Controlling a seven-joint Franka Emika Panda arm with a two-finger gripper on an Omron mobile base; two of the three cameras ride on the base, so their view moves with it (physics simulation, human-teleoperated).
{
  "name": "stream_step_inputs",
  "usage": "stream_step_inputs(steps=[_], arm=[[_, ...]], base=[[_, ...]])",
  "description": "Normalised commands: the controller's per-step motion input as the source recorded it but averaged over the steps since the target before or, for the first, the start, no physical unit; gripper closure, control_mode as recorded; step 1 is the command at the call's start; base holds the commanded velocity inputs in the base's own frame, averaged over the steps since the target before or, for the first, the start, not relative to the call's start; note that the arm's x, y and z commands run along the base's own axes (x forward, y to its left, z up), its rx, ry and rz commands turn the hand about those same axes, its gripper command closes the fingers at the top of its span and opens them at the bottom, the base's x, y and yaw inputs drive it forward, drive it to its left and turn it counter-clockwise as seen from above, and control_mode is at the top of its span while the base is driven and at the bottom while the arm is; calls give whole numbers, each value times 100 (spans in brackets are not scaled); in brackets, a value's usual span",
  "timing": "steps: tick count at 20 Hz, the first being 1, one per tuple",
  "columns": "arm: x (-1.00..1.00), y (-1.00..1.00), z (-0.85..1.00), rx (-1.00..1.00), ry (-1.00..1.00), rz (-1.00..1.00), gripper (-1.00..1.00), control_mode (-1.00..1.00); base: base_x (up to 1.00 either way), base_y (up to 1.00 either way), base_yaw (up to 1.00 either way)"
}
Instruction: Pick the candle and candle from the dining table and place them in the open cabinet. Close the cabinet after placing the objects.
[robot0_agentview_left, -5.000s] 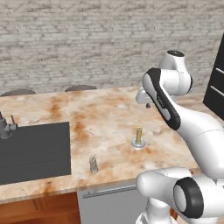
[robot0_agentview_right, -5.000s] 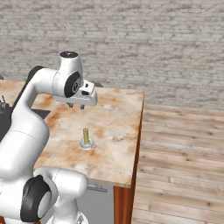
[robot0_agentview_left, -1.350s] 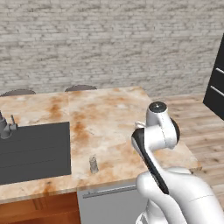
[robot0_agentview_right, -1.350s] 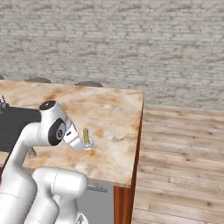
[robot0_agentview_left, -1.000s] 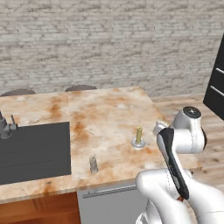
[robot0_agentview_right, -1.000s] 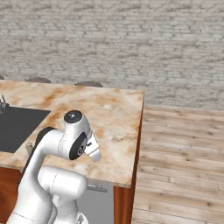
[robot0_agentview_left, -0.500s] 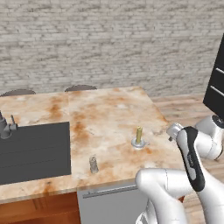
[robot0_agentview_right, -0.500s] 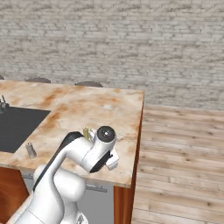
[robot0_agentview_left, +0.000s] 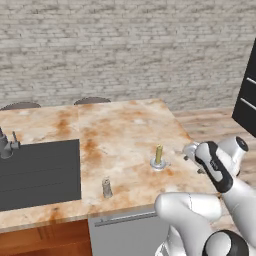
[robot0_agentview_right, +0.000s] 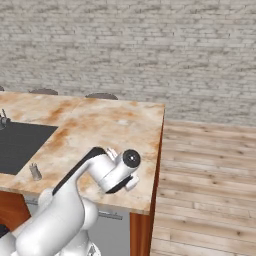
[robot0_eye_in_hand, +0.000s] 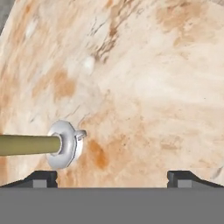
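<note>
Dining table (robot0_agentview_left: 120, 125) holds 2 candles: taper (robot0_agentview_left: 158, 155); stub (robot0_agentview_left: 106, 187).

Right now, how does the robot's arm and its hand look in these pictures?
The arm is glossy white, built of rounded, tube-like segments with dark grey to black joints and round end caps. The hand ends in two small dark, blocky fingertips. No cables show.

I'm in a rendered kitchen. Long island counter (robot0_agentview_left: 125, 130) with a mottled beige-orange stone top, dark inset sink (robot0_agentview_left: 37, 172) and grey faucet (robot0_agentview_left: 6, 146) at its left end, wood base cupboards below. Grey brick wall (robot0_agentview_left: 125, 50) behind, plank wood floor (robot0_agentview_right: 210, 175) to the right, two stool tops at the far edge.
</note>
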Motion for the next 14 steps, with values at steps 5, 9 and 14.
stream_step_inputs(steps=[5,9,14], arm=[[47,-2,-22,6,0,18,-100,-100],[44,0,-14,8,0,18,-100,-100],[9,2,-6,2,1,8,-100,-100]], base=[[0,0,0],[0,0,0],[0,0,0]])
